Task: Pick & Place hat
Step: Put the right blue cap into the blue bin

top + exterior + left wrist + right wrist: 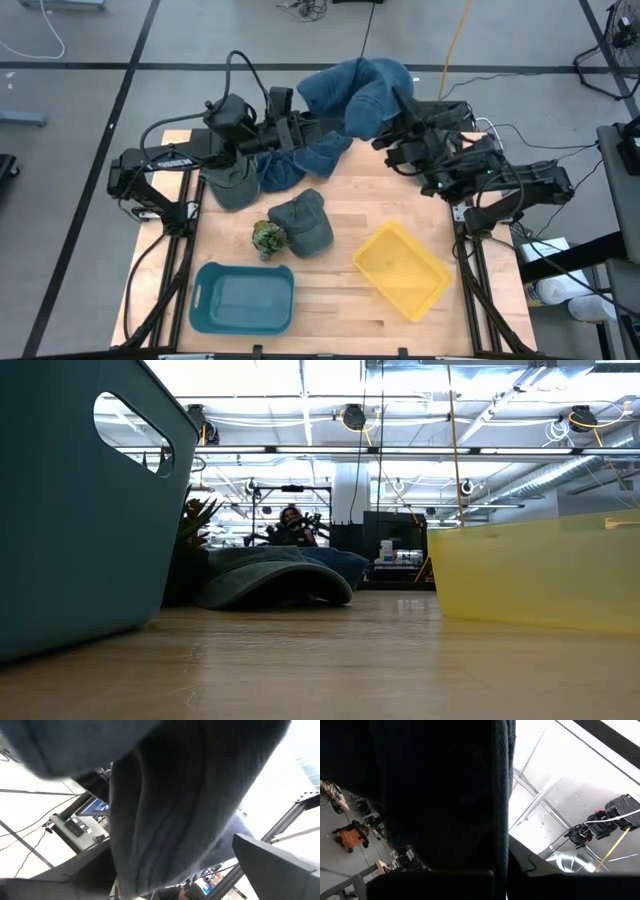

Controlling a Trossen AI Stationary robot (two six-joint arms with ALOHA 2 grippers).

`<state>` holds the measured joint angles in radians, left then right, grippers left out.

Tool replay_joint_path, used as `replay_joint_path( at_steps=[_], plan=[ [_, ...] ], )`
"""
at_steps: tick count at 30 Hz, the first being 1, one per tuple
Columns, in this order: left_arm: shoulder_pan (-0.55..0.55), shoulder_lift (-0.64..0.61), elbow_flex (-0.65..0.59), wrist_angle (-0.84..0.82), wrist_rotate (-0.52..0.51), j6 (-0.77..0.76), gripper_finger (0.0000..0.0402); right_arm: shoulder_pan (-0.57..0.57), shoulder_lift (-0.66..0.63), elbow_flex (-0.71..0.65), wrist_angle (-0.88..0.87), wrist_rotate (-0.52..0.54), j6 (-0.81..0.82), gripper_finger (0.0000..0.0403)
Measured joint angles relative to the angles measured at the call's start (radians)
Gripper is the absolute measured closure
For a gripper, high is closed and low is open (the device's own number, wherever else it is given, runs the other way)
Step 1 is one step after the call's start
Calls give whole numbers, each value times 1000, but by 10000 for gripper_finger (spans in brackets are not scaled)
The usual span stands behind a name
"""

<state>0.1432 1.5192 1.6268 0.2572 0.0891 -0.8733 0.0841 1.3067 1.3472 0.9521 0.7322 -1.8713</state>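
Observation:
A large blue knit hat (355,90) hangs bunched between my two raised arms above the table's far edge, and separate blue caps lie on the table below it. My left gripper (316,130) stands open in the cloth at the hat's left side. My right gripper (385,132) is shut on its right side. A grey-green cap (232,185) lies on the table under my left arm. A second grey cap (303,222) rests crown up at the table's middle. My left gripper is open, with a thick fold of the hat (165,820) hanging between its spread fingers (272,865) and draping over them. The fingers come from the table's left, slanting upward. My right gripper is shut on the hat's right side (445,795) and comes from the table's right, slanting upward. The cloth covers its fingers and hides the place of contact. The hat is lifted there and hangs down in front of the wrist camera.
A small camouflage-green item (267,238) sits against the middle cap. A teal bin (243,298) stands at the near left and a yellow bin (402,270) at the near right, with bare wood between them.

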Motion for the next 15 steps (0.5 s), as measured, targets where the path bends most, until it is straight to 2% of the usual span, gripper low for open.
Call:
replay_joint_path(
  at_steps=[4, 9, 15],
  plan=[
    [0, 0, 0, 0, 27, 0, 77, -7, -1, 0, 3, 0, 0, 403],
    [0, 0, 0, 0, 43, -15, 168, -7, -1, 0, 2, 0, 0, 403],
    [15, 0, 0, 5, 47, -154, 281, -7, -1, 0, 1, 0, 0, 403]
  ],
)
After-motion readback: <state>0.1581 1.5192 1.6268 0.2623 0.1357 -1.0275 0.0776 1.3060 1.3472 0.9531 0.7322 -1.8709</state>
